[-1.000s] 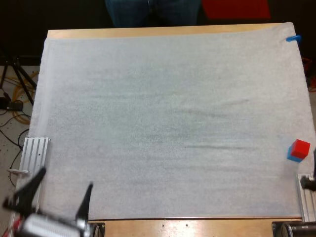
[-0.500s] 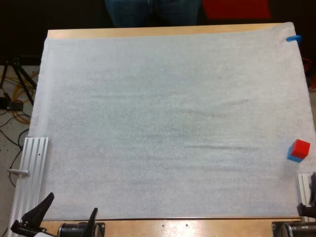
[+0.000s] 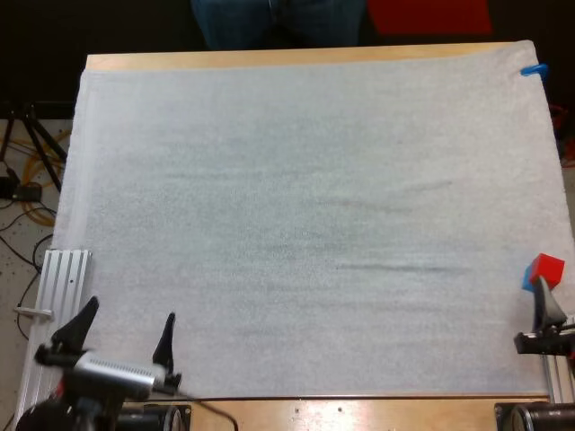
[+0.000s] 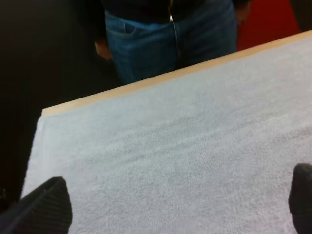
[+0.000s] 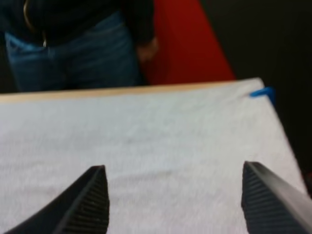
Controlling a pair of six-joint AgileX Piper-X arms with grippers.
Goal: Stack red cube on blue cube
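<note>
At the mat's right edge in the high view, the red cube [image 3: 547,268] sits on the blue cube [image 3: 527,279], of which a thin edge shows. My right gripper [image 3: 550,310] hangs just in front of the pair, one dark finger overlapping their near side. Its fingers [image 5: 88,201] stand wide apart over bare mat in the right wrist view, so it is open. My left gripper [image 3: 123,329] is over the mat's near left corner, far from the cubes. It is open, its fingertips [image 4: 45,205] far apart with nothing between them.
A person in jeans [image 3: 269,22] stands at the table's far side, also in the left wrist view [image 4: 170,44] and right wrist view [image 5: 73,53]. Metal rails [image 3: 63,278] flank the mat's near corners. Cables and a tripod lie on the floor at left.
My left gripper came down over the mat's near left corner. My right gripper moved forward to just in front of the cubes.
</note>
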